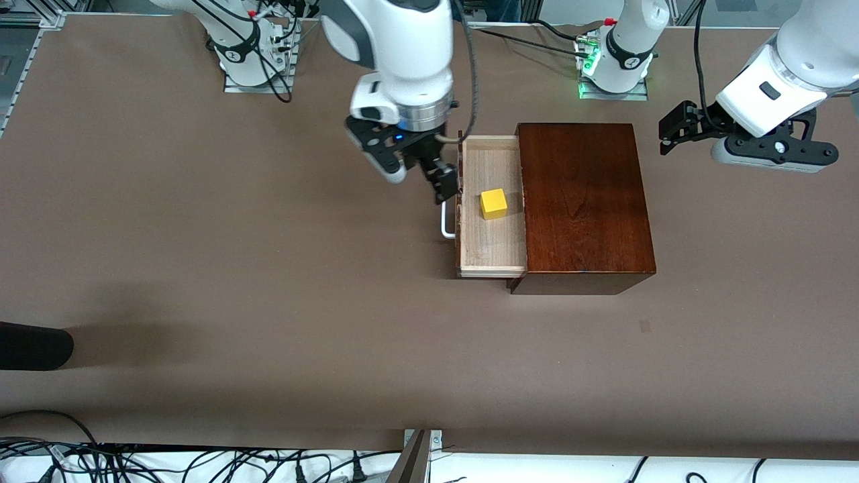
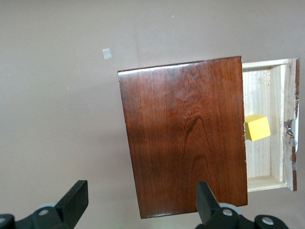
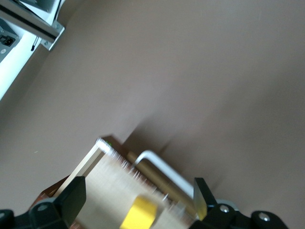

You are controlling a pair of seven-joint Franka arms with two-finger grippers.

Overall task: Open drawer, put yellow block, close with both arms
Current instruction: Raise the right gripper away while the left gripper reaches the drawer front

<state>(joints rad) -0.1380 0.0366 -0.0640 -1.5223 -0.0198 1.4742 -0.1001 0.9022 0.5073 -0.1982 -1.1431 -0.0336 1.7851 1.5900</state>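
The drawer [image 1: 486,241] stands pulled out of the dark mahogany box [image 1: 584,201] toward the right arm's end of the table. The yellow block [image 1: 493,203] lies in its pale wood tray. The white bar handle [image 1: 446,225] shows at the drawer's front. My right gripper [image 1: 424,176] is open and empty, over the drawer's front edge and handle; its wrist view shows the block [image 3: 138,212], handle [image 3: 162,164] and tray [image 3: 102,183] between its fingers [image 3: 71,195]. My left gripper [image 1: 674,134] is open and empty, over the table beside the box; its view shows the box [image 2: 183,138], tray [image 2: 259,95] and block [image 2: 257,127].
A black object [image 1: 33,345] lies at the table's edge toward the right arm's end, nearer to the camera. The arm bases [image 1: 255,67] [image 1: 614,67] stand along the robots' edge. Cables hang under the table's camera-side edge [image 1: 201,463].
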